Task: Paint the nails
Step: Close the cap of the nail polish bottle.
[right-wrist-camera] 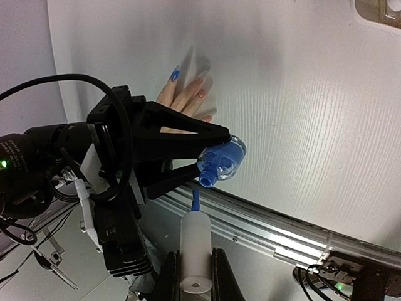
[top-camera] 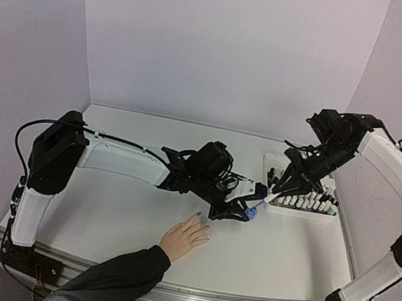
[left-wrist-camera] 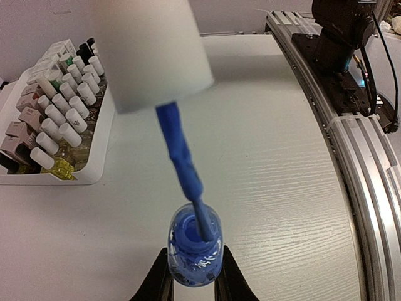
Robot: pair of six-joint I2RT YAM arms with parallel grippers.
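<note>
Toward the right edge of the worktop (top-camera: pixel 119 214), your left claw (left-wrist-camera: pixel 195 276) gripped the bottle (left-wrist-camera: pixel 195 251), your right claw (right-wrist-camera: pixel 192 276) the brush cap (right-wrist-camera: pixel 193 241). You needed to wipe excess on the neck (left-wrist-camera: pixel 188 221).

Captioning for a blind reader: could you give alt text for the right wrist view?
The left pincer grips a blue polish bottle while the right pincer holds its white cap, brush tip just outside the bottle's mouth. Behind, a hand rests on the table, one nail painted blue.
</note>
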